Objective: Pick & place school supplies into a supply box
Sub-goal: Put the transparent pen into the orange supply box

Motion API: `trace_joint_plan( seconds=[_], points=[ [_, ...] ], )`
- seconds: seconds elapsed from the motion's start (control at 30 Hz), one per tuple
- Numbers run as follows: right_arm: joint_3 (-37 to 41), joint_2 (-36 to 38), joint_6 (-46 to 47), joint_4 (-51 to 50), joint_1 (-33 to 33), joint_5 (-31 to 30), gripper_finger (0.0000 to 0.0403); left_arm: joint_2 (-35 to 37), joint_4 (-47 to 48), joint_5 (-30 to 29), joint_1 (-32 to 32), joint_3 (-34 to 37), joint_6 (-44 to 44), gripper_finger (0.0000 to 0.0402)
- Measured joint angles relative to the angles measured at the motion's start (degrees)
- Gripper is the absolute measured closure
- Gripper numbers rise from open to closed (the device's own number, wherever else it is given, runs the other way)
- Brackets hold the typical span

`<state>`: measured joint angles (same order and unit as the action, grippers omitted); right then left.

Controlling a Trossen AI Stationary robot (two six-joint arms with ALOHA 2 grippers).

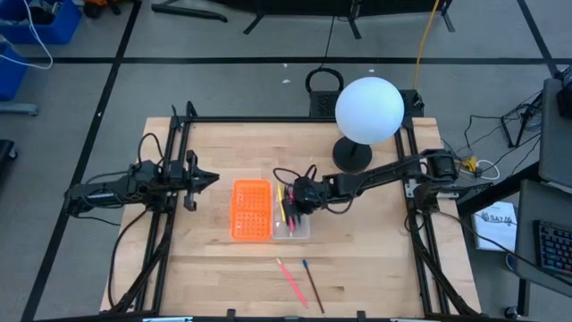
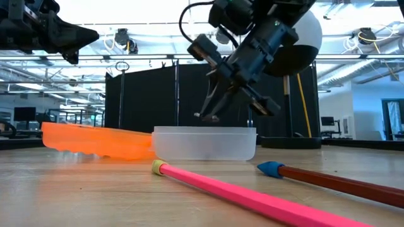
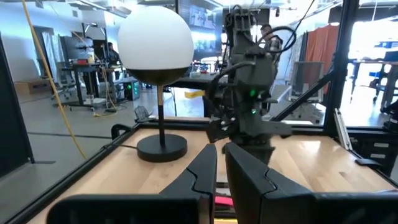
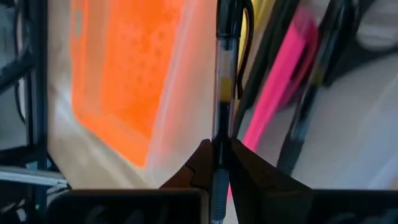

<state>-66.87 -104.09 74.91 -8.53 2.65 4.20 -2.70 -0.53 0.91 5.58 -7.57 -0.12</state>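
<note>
The supply box lies open mid-table, its orange grid half (image 1: 251,210) beside the clear tray (image 1: 291,224). The tray holds a pink pen (image 4: 277,93), a yellow one (image 4: 261,12) and dark ones (image 4: 320,74). My right gripper (image 1: 298,200) hangs over the tray (image 2: 205,144), shut on a clear-barrelled black pen (image 4: 225,56). A pink pencil (image 1: 291,279) and a brown pencil with a blue end (image 1: 313,284) lie flat near the table's near edge. My left gripper (image 1: 204,179) waits shut, raised left of the box. Black-handled scissors are in the tray. My right gripper pinches the black pen between its two fingers (image 4: 249,165) on the barrel (image 4: 219,134). The fingers slant down from the table's right, and the pen runs along them, sticking out past the tips over the tray. Whether its far end touches the tray I cannot tell.
A white globe lamp (image 1: 368,109) stands on a dark round base (image 1: 352,156) at the far side, just behind the right arm. Black frame rails (image 1: 179,161) run along the table's left and right edges. Bare wood lies between the box and the loose pencils.
</note>
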Motion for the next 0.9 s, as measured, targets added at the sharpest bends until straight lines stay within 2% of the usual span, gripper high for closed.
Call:
trace_joint_plan(
  seconds=[0.33,0.9],
  points=[
    [-0.09,-0.88,-3.18,-0.04,-2.11,-2.82,0.0383,0.0,-0.09,-0.03,0.0,0.0,1.32,0.036],
    [-0.2,-5.05,-3.6,-0.86,-2.21,-2.58,0.0375,-0.01,-0.07,0.0,0.0,0.0,1.16,0.036]
  ],
)
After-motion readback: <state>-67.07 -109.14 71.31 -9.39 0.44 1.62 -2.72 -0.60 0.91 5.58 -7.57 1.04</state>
